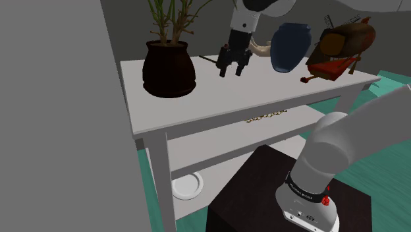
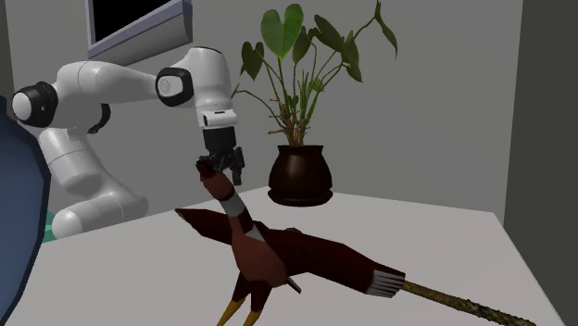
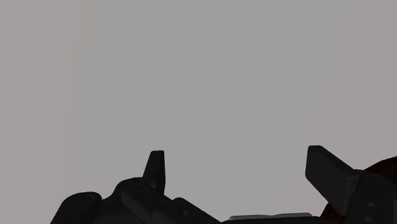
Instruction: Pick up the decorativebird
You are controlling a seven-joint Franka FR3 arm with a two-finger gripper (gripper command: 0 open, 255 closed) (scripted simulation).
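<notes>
Pincer is wide open and has hold of nothing. In the wrist view I see the two black fingers standing well apart with only plain grey surface between them. From the shoulder view it hangs pointing down just over the white table, between the dark round pot with the twiggy plant and the blue vase. I can't tell if the tips are touching the top.

The decorative bird is behind the pincer in the shoulder view, left of the vase and mostly hidden. The second exterior view has the bird right up front: dark red-brown body, white ring round the neck, yellowish legs, and a long tail trailing off to that view's right. Its head lines up with the pincer there.

There's also some small chain-looking thing on the lower shelf, and a white dish down low under the table.
</notes>
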